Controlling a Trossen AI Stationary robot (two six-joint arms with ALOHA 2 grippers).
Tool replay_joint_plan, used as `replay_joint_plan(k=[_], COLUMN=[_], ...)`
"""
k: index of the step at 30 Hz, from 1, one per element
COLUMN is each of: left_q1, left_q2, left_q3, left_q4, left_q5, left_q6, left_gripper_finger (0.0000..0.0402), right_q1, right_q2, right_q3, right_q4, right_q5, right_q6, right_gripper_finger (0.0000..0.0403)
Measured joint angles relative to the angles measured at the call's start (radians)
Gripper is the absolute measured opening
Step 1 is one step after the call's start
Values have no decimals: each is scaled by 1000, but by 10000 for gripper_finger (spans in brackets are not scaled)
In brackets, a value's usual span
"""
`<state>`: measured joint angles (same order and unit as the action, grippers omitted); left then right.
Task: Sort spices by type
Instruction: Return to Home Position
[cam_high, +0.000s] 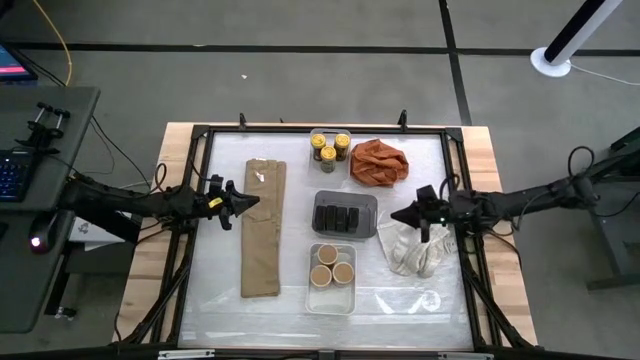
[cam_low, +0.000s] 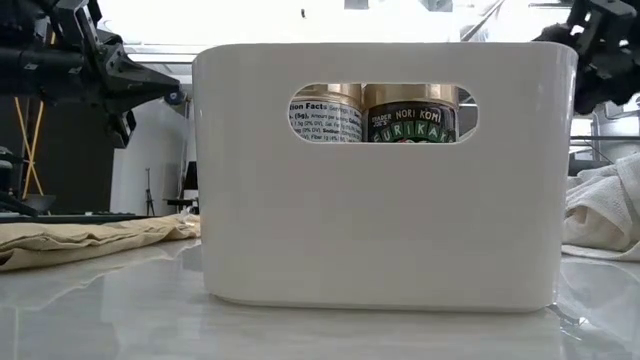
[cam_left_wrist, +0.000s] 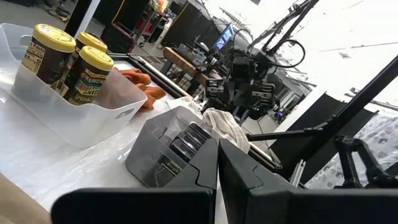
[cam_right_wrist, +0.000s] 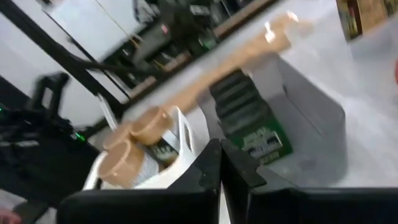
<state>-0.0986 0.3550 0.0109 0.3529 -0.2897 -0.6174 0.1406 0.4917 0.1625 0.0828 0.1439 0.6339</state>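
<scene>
Three yellow-lidded jars stand in a clear tray at the far side of the table. Four dark packs sit in a grey tray at the middle. Three tan-topped tubs fill a white tray nearer the front; two show through its handle slot. My left gripper hovers shut above a folded tan cloth, left of the grey tray. My right gripper hovers shut just right of the grey tray. Neither touches anything.
A long folded tan cloth lies left of the trays. An orange cloth is bunched right of the jars, and a white cloth lies under the right arm. A black frame borders the work surface.
</scene>
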Motion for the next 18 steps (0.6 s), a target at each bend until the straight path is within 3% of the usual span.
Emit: replay_joint_plan(k=[7,13,18], left_q1=[0,0,0], left_q2=[0,0,0], left_q3=[0,0,0], left_q4=[0,0,0], left_q5=[0,-1,-1], left_q6=[0,0,0], left_gripper_finger=[0,0,0], right_q1=[-4,-18,-109], right_q2=[-105,-115,-115], right_q3=[-143,-152,-152], right_q4=[231,217,208], right_q5=[-4,-8,-52], right_q6=[-108,-292,-369], right_gripper_finger=[0,0,0])
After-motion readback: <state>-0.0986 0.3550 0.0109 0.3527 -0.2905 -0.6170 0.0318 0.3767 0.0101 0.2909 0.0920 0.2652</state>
